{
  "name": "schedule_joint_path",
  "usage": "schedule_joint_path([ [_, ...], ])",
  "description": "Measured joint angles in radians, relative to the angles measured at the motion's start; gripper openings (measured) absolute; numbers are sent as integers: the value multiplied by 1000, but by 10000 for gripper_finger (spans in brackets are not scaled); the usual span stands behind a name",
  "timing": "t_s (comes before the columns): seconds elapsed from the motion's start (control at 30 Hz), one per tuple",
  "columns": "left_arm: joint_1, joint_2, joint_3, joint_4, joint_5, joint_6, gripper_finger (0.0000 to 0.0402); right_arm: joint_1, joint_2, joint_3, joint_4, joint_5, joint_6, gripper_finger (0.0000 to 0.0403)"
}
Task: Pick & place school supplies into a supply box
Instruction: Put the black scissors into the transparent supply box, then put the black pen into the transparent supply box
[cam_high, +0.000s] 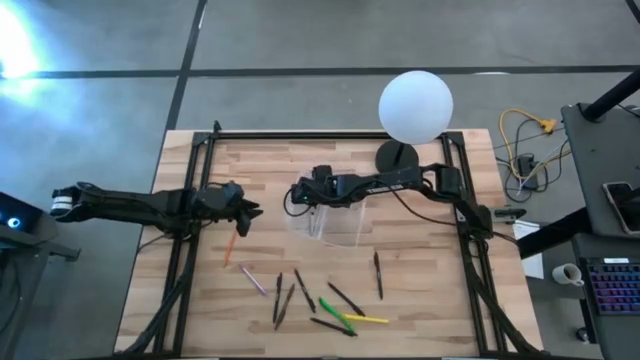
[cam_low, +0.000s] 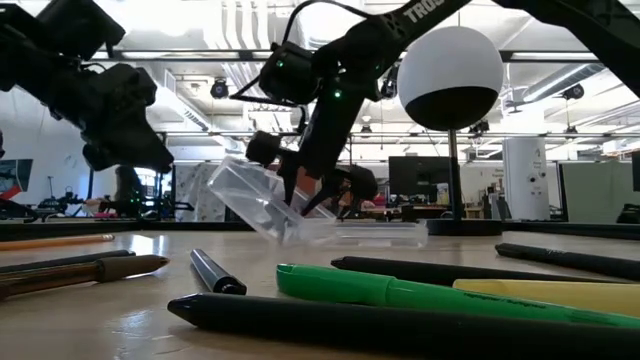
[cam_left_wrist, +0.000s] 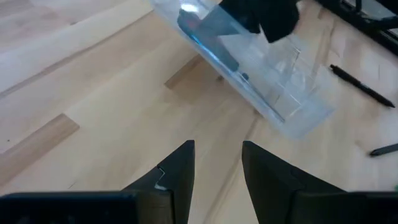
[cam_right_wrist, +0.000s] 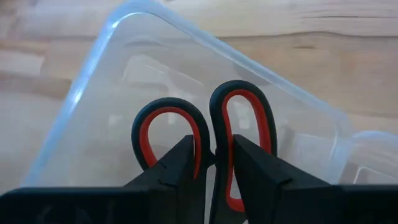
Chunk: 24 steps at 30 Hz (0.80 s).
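The red-and-black scissors (cam_right_wrist: 214, 124) show in the right wrist view, over the clear supply box (cam_high: 338, 224). The box rests on the table's middle with its lid (cam_low: 245, 193) tilted up. My right gripper (cam_high: 300, 195) hangs over the box's left end, part open around the scissors. My left gripper (cam_high: 246, 213) hovers open just left of the box, touching nothing; its fingers (cam_left_wrist: 180, 177) point at bare wood. Several pens and pencils lie flat near the near edge: an orange one (cam_high: 231, 250), a green one (cam_high: 335, 313), a yellow one (cam_high: 366, 319) and dark ones (cam_high: 378, 275). My right gripper (cam_right_wrist: 214, 165) has the scissors between its two fingers, where the two handle loops meet (cam_right_wrist: 214, 140). The loops stick out forward past the fingertips, above the inside of the open box. The blades are hidden behind the fingers. Whether the scissors touch the box, I cannot tell.
A white globe lamp (cam_high: 415, 105) on a black base (cam_high: 397, 155) stands behind the box near the far edge. Black frame rails (cam_high: 190, 250) run along the table's left and right sides. Bare wood lies between the box and the pens.
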Motion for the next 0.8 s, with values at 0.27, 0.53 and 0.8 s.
schedule_joint_path([
  [0.27,0,5,0,38,9,-1,118,0,-20,27,3,-51,-67,207],
  [0.53,0,6,34,63,90,-51,118,41,-104,65,-54,-32,-219,247],
  [0.8,0,8,98,75,91,-83,118,114,-214,42,-358,-78,-376,229],
])
